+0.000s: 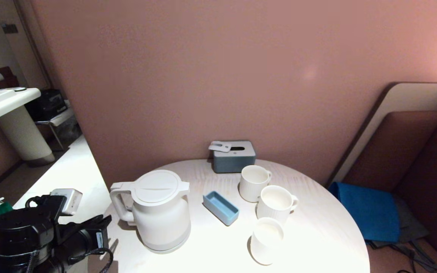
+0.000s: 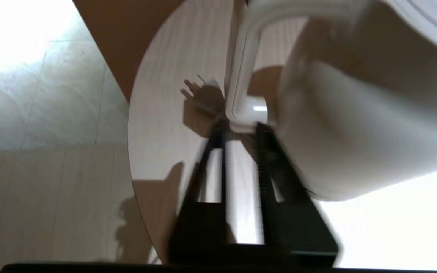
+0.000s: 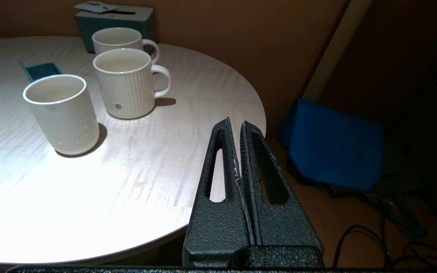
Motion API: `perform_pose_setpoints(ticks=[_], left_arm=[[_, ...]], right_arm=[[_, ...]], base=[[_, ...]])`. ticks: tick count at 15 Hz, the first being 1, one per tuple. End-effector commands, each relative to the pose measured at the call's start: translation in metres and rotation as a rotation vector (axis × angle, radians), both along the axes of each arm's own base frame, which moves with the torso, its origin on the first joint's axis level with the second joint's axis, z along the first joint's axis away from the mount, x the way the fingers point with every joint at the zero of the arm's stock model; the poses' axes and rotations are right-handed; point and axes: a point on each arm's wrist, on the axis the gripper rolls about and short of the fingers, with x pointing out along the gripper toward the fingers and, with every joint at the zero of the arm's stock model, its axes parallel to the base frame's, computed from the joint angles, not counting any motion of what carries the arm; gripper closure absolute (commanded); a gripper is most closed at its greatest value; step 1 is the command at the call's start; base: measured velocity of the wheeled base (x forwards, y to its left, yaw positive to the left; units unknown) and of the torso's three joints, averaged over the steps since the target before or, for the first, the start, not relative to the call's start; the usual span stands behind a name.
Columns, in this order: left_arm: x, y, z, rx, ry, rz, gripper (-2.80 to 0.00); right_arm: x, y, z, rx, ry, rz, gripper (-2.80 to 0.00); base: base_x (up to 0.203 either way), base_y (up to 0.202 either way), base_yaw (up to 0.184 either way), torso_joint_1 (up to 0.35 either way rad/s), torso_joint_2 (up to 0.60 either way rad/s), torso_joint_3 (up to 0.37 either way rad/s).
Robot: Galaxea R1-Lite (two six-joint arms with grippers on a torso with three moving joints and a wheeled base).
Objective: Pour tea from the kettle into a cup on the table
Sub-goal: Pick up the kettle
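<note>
The white kettle [image 1: 161, 212] stands upright with its lid on at the front left of the round pale table [image 1: 317, 235]. Its loop handle [image 1: 117, 204] points left. My left gripper [image 1: 102, 227] is open just left of the kettle, its fingertips [image 2: 218, 127] at the lower end of the handle [image 2: 241, 57] without closing on it. Three white cups stand in a row to the right: the far cup [image 1: 254, 182], the middle cup [image 1: 276, 203] and the near cup [image 1: 266, 239]. No tea shows. My right gripper [image 3: 235, 123] is shut and empty beside the table's right edge.
A small blue tray [image 1: 220, 207] lies between the kettle and the cups. A grey tissue box [image 1: 233, 156] stands at the back against the pink wall. A blue cloth [image 1: 368, 210] lies on the bench seat to the right.
</note>
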Motion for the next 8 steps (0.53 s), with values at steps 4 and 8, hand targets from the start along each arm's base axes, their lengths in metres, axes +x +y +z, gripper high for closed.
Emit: perform_pose_setpoints(ticks=[4,8], left_arm=[[0.0079,-0.0010,-0.0044,0.011,0.011,0.022,-2.80],[0.0110,-0.0017,-0.0036,0.011,0.003,0.023,-2.80]], right_arm=[[0.0000,0.0000,0.0000,0.000,0.000,0.001,0.00],[0.0000,0.0000,0.0000,0.000,0.000,0.000,0.00]], base=[[0.000,0.000,0.000,0.000,0.00,0.000],[0.000,0.000,0.000,0.000,0.00,0.000]])
